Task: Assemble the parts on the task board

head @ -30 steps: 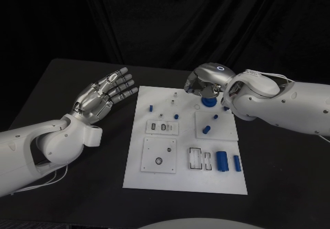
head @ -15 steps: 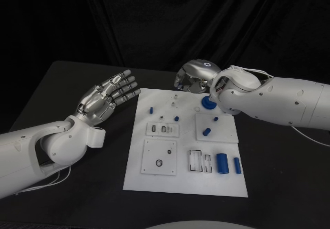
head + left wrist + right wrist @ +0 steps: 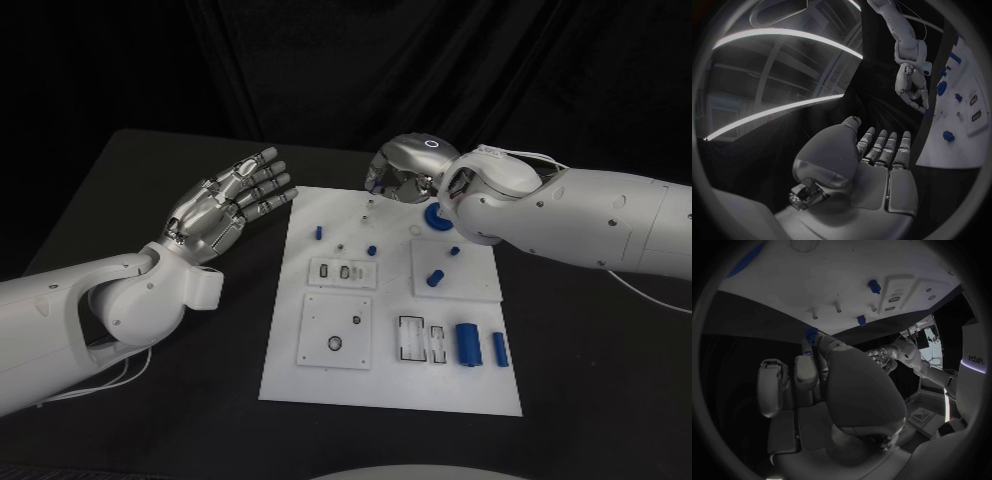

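The left hand [image 3: 221,207] hovered palm up over the black table [image 3: 130,200], just off the board's [image 3: 389,385] far-left corner, its fingers spread and straight with nothing in them. In the left wrist view the same hand [image 3: 879,165] lay flat and bare, the fingers apart, with the board [image 3: 961,140] beyond its fingertips.

The right hand [image 3: 408,172] hung over the far edge of the board, knuckles up, fingers curled downward. In the right wrist view its fingers [image 3: 807,375] bent in together, and a small blue piece [image 3: 811,333] showed at the fingertips; whether the hand pinched it or merely touched it could not be told. The left wrist view showed the right hand [image 3: 912,90] from afar with its fingertips down near the board's edge, with a blue speck beside them.

Just below the right hand, a round blue part [image 3: 437,216] sat on the board, half hidden by the wrist. Farther from that hand, toward the robot, a short blue peg [image 3: 434,275] lay on a raised square plate [image 3: 476,280], and two blue cylinders [image 3: 469,343] lay side by side near the board's near-right corner. Nearer the left hand's side stood a small blue pin [image 3: 319,232] and another [image 3: 371,249] between it and the square plate.
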